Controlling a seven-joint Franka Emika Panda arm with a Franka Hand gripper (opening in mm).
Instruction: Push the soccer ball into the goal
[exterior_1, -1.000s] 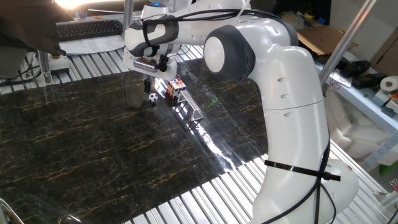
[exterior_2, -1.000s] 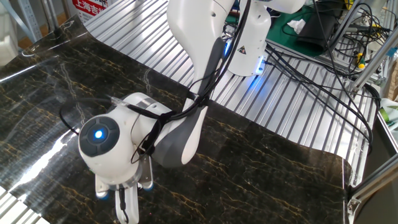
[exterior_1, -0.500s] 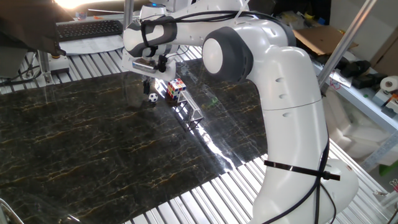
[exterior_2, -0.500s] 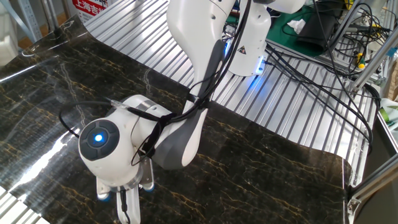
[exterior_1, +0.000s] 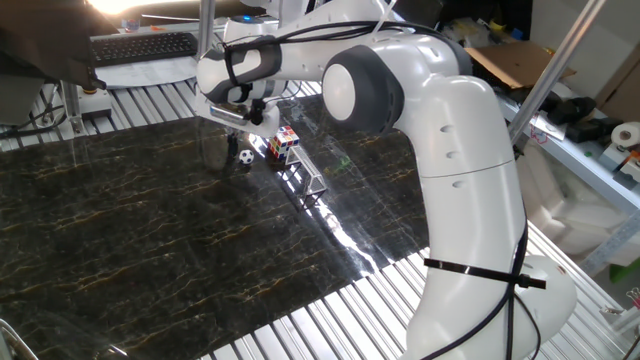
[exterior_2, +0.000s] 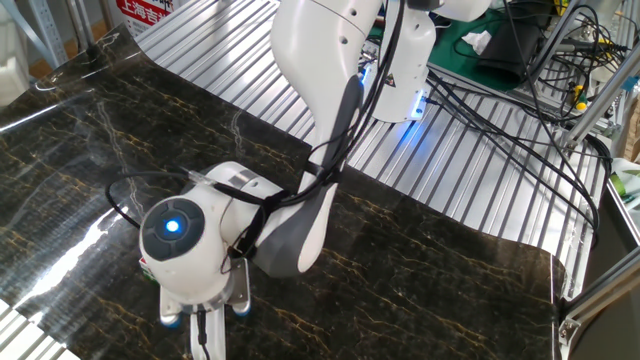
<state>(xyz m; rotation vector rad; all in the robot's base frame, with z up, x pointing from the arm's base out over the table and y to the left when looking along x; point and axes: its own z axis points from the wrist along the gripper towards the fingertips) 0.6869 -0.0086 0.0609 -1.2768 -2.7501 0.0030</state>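
The goal (exterior_1: 312, 184) stands nearest the camera, well past the jaws, with the puzzle cube (exterior_1: 284, 143) between. The soccer ball (exterior_1: 246, 156) sits just beside the gripper (exterior_1: 243, 128); the jaws are shut. The approach looks unfinished: next, get behind the ball and nudge it goalward around the cube.

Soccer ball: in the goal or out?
Out. The soccer ball sits on the dark mat beside the puzzle cube, apart from the goal.

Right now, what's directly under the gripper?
Under the gripper: the dark mat, with the soccer ball next to the fingers, beside the puzzle cube. The other fixed view shows nothing there; the arm covers it.
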